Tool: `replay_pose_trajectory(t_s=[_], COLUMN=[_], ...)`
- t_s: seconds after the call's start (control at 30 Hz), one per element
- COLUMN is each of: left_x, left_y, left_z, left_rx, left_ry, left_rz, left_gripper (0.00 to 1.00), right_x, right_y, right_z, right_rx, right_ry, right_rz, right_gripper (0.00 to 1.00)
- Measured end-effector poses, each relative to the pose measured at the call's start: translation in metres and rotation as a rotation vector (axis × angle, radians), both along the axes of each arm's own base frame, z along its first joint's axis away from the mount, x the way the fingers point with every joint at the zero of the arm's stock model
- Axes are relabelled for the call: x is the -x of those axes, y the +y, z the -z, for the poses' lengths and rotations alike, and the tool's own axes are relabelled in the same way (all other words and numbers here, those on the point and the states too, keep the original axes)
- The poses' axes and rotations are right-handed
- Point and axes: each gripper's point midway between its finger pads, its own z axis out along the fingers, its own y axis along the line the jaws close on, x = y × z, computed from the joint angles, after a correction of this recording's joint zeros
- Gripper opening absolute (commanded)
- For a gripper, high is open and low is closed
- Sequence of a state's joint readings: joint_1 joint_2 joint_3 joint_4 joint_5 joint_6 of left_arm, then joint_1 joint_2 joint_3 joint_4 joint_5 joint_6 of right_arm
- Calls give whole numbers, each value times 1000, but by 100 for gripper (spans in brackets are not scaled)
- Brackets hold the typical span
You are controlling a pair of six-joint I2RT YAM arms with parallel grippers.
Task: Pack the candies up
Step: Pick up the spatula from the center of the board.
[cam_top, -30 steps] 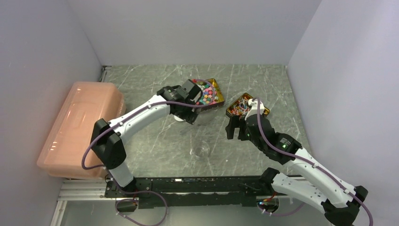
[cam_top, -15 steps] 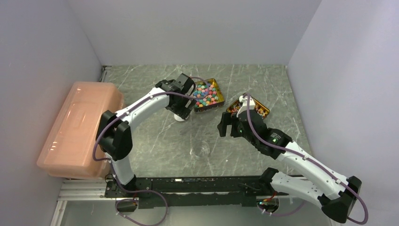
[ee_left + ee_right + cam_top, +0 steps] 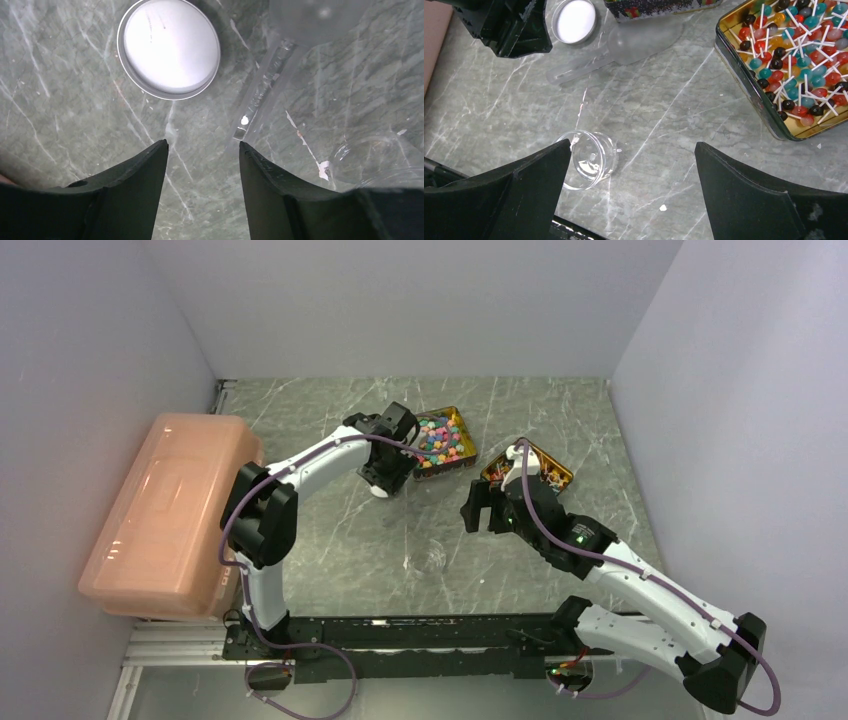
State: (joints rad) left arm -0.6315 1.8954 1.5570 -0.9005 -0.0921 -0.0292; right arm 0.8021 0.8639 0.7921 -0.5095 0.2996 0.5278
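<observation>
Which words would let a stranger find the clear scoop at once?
Look at the gold tin of multicoloured candies on the grey marble table. By its near side lies the scoop, beside a round white lid. Only it is frosted clear plastic with a rounded bowl and a long straight handle.

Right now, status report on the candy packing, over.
Left gripper open, empty, at scoop handle. Right gripper open, empty, above bare table. Candies in tins; jar empty, lid off. Nothing in the way.

white lid (image 3: 169, 47) beside clear scoop (image 3: 624, 45), lidless clear jar (image 3: 589, 160), pink bin (image 3: 165, 510)
</observation>
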Motion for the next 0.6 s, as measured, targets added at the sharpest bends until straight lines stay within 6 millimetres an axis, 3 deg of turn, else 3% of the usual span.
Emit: replay_pose_trajectory(t_s=[0.13, 0.43, 0.6], left_x=[2, 20, 26], left_y=[-6, -6, -11], left_z=[4, 38, 45], left_rx=[30, 18, 6], left_ry=[14, 100, 115], left_rz=[13, 31, 48], left_gripper=[52, 48, 46], right_x=[0, 2, 3], right_y=[0, -1, -1], right_z=[1, 2, 3], right_rx=[0, -10, -10], right_ry=[1, 3, 4], right_rz=[0, -1, -2], right_gripper=[99, 99, 99])
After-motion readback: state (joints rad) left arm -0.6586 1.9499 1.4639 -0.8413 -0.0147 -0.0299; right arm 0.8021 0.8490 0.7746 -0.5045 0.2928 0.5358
